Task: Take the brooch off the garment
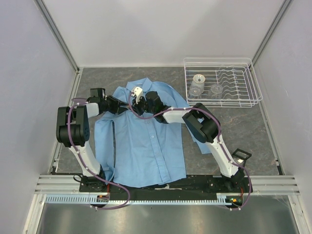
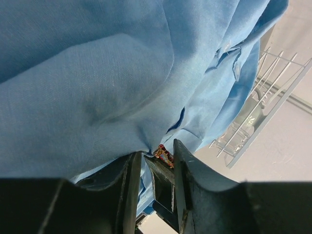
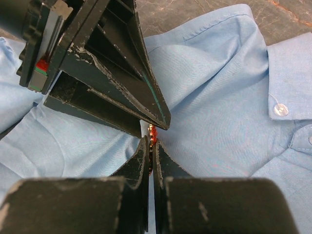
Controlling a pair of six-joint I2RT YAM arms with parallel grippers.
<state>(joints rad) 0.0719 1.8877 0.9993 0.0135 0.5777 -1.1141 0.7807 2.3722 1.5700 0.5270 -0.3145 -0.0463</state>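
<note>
Mid-frame, the right gripper (image 3: 152,141) pinches the brooch (image 3: 152,131); the left gripper (image 2: 157,161) is closing on the shirt (image 1: 146,146). Next: pull apart.

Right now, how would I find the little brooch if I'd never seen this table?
Find the big light blue shirt spread on the grey table, then go up near its collar, where the two black robot hands meet. Between the right hand's tips sits the brooch: tiny and orange-red, unlike the shirt's white buttons.
</note>
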